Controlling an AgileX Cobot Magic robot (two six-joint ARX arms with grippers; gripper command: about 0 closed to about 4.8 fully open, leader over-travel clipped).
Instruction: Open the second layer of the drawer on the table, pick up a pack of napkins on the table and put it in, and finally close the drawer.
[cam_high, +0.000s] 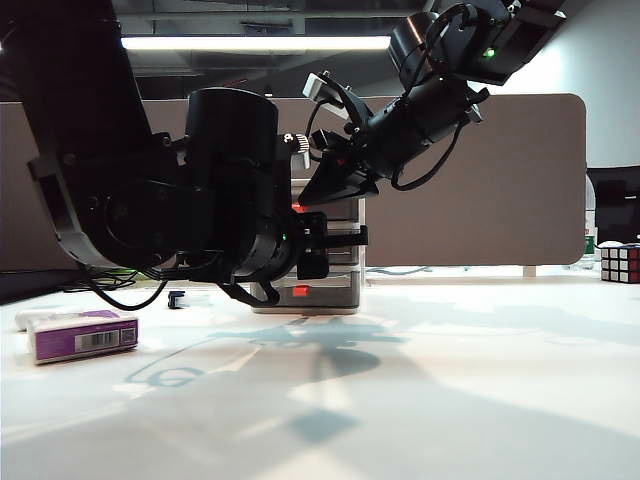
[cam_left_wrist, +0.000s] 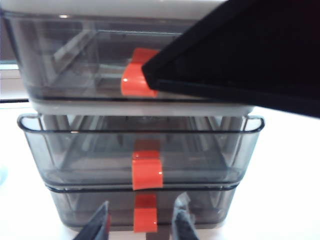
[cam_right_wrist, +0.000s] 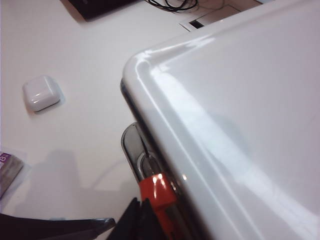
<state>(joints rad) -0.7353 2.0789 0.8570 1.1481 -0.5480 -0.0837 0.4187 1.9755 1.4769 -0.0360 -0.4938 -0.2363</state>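
The drawer (cam_left_wrist: 150, 107) fills the left wrist view, a grey-framed unit with three smoky drawers. Its second layer (cam_left_wrist: 60, 150) stands pulled out, red tab (cam_left_wrist: 147, 172) facing me. My left gripper (cam_left_wrist: 141, 227) is open just in front of the bottom drawer, fingers (cam_left_wrist: 182, 222) apart and holding nothing. My right gripper (cam_right_wrist: 141, 216) is shut, its tips beside the top drawer's red tab (cam_right_wrist: 157, 192) at the unit's upper front edge. In the exterior view the purple pack of napkins (cam_high: 82, 335) lies flat on the table (cam_high: 450, 380) at the left, well away from the drawer (cam_high: 340, 285) and both grippers.
A white earbud case (cam_right_wrist: 42, 92) lies on the table beside the drawer unit. A Rubik's cube (cam_high: 620, 262) stands at the far right edge. A beige partition (cam_high: 480, 180) runs behind the table. The bulky left arm (cam_high: 150, 190) hides most of the drawer front in the exterior view.
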